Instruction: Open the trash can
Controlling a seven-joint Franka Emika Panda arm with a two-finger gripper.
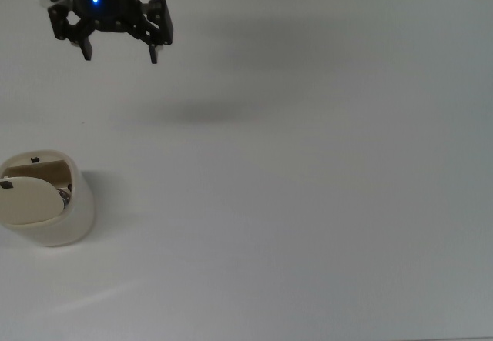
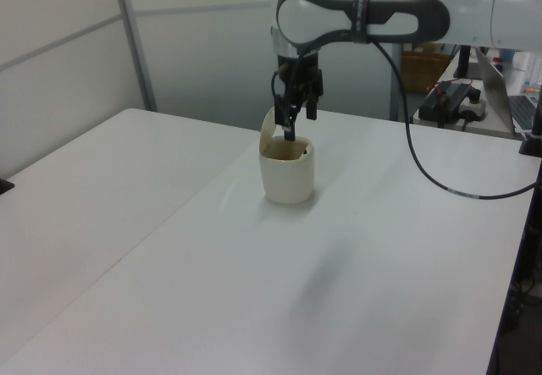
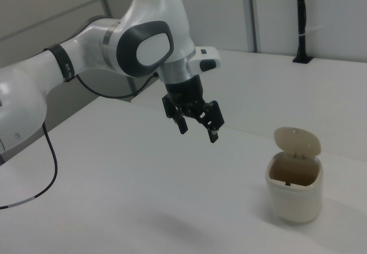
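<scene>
The cream-white trash can (image 1: 48, 210) stands at the top view's left edge, near the white table's middle in the left view (image 2: 287, 170) and at the right view's lower right (image 3: 295, 192). Its lid (image 3: 297, 141) is tipped up and its tan inside shows. My gripper (image 1: 120, 51) hangs in the air well away from the can, at the top view's upper left. Its fingers are spread wide with nothing between them (image 3: 198, 132). In the left view the gripper (image 2: 294, 115) overlaps the raised lid.
The white table (image 1: 308, 187) stretches to the top view's right. A second white table (image 2: 93, 180) adjoins it in the left view. Cables, a laptop and boxes (image 2: 461, 96) lie beyond the far edge in the left view.
</scene>
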